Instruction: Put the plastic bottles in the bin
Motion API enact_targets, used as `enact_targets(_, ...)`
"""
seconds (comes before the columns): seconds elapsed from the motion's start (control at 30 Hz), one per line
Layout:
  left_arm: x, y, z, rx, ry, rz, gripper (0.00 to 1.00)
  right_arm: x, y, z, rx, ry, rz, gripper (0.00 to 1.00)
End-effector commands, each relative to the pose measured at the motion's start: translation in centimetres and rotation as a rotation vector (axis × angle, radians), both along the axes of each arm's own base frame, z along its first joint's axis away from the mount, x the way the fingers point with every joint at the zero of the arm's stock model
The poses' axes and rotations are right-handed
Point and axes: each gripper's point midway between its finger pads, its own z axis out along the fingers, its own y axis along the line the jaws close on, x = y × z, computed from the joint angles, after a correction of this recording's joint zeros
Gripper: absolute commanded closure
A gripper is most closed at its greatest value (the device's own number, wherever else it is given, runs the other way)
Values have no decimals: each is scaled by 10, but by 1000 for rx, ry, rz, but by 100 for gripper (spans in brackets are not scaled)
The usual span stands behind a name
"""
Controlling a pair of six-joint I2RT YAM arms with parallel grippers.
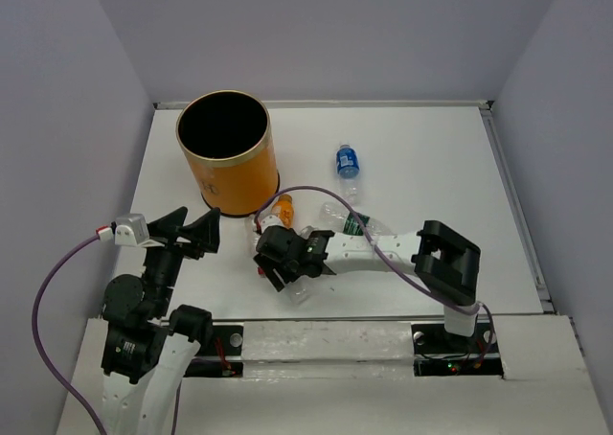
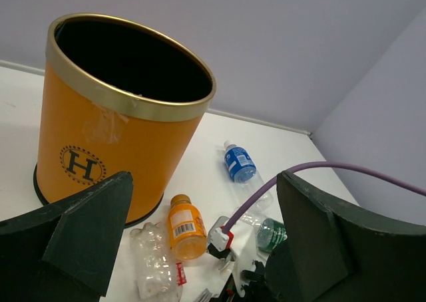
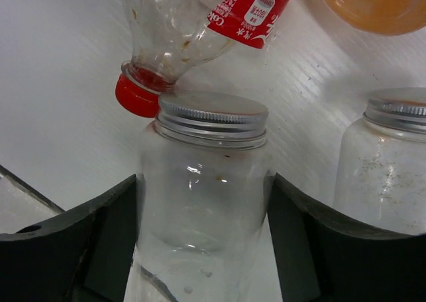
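**Plastic bottles (image 1: pixel 347 160) lie loose beside the bin (image 1: pixel 238 181), and one is caught in the right gripper (image 1: pixel 285 263)**

From above, we see a white table (image 1: pixel 431 167). The tall orange bin stands upright at its far left. Its black mouth faces up, which we judge makes it easy to drop bottles in from above. We cannot tell whether anything is already inside.

A blue-labelled bottle (image 2: pixel 238 163) lies on its side, well apart to the right of the bin. An orange bottle (image 2: pixel 186 227) lies near the bin's foot. A green-labelled bottle (image 1: pixel 355 224) lies beside the right arm.

In the right wrist view, the two dark fingers (image 3: pixel 100 242) press against both sides of a clear silver-capped bottle (image 3: pixel 200 155). They grip its body just below the cap. We judge this is a hold meant for lifting it to the bin. A red-capped bottle (image 3: pixel 190 29) lies slanted on its side, with its cap touching the silver lid. A second silver-capped bottle (image 3: pixel 383 169) sits just beside the held one.

The left gripper (image 1: pixel 196 226) hovers near the height of the bin's rim. Its jaws are wide apart and hold nothing. We judge it is staying out of the way.
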Motion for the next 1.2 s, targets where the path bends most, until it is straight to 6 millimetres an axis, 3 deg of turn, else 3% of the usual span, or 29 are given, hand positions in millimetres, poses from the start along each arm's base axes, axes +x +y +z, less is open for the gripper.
enact_targets(0.0, -5, 2, 19, -21, -58, 3, 1, 8, 11, 17, 32, -44, -28, 45)
enact_targets(0.03, -6, 3, 19, -22, -61, 5, 1, 9, 10, 29, 55, -55, -34, 50)
enact_targets(0.1, -5, 3, 18, -21, -58, 6, 1, 7, 3, 43, 69, -81, -44, 51)
enact_targets(0.13, -4, 3, 18, -22, -55, 7, 1, 3, 2, 69, 119, -100, -39, 52)
enact_targets(0.2, -5, 1, 18, -21, -55, 0, 1, -3, -4, 95, 163, -114, -35, 52)
enact_targets(0.23, -4, 0, 17, -21, -50, -5, 1, -4, -8, 125, 229, -136, -29, 52)
enact_targets(0.27, -3, -1, 17, -19, -49, -8, 1, -4, -11, 139, 256, -156, -26, 53)
enact_targets(0.37, -1, -5, 14, -26, -32, -24, 1, 12, -18, 204, 340, -298, -45, 55)
enact_targets(0.4, 0, -6, 13, -34, -22, -32, 1, 29, -20, 242, 378, -388, -68, 56)
enact_targets(0.47, 3, -10, 10, -36, 0, -48, 1, 52, -23, 286, 433, -472, -95, 57)
enact_targets(0.5, 3, -14, 8, -62, 21, -62, 1, 64, -18, 328, 507, -554, -84, 58)
enact_targets(0.57, 3, -28, -4, -59, 102, -134, 1, 97, -25, 369, 582, -638, -121, 58)
enact_targets(0.6, 3, -32, -8, -60, 132, -156, 1, 109, -11, 379, 631, -648, -83, 58)
enact_targets(0.63, 6, -38, -22, -61, 201, -174, 1, 119, -12, 412, 705, -686, -80, 58)
enact_targets(0.67, 4, -45, -28, -57, 234, -216, 1, 138, -14, 422, 725, -709, -89, 58)
enact_targets(0.7, 4, -48, -35, -60, 265, -230, 1, 146, -8, 434, 749, -738, -66, 58)
enact_targets(0.73, 5, -51, -43, -63, 300, -241, 1, 165, 11, 417, 718, -732, -61, 58)
enact_targets(0.77, 4, -57, -54, -79, 345, -267, 1, 174, 8, 446, 762, -783, -76, 58)
enact_targets(0.9, 1, -71, -76, -141, 436, -330, 1, 219, 33, 455, 804, -859, -112, 58)
enact_targets(0.93, 1, -72, -81, -149, 458, -334, 1, 232, 34, 455, 816, -871, -129, 58)
enact_targets(0.97, 2, -74, -89, -153, 484, -337, 1, 247, 45, 438, 812, -861, -136, 58)
enact_targets(1.0, 2, -75, -94, -162, 501, -338, 1, 252, 44, 451, 865, -882, -145, 58)
enact_targets(1.03, 4, -75, -98, -168, 514, -335, 1, 258, 46, 450, 908, -863, -134, 58)
enact_targets(1.07, 6, -76, -108, -175, 539, -331, 1, 268, 54, 436, 919, -835, -131, 58)
enact_targets(1.17, 12, -78, -119, -208, 574, -314, 1, 271, 66, 427, 984, -774, -100, 58)
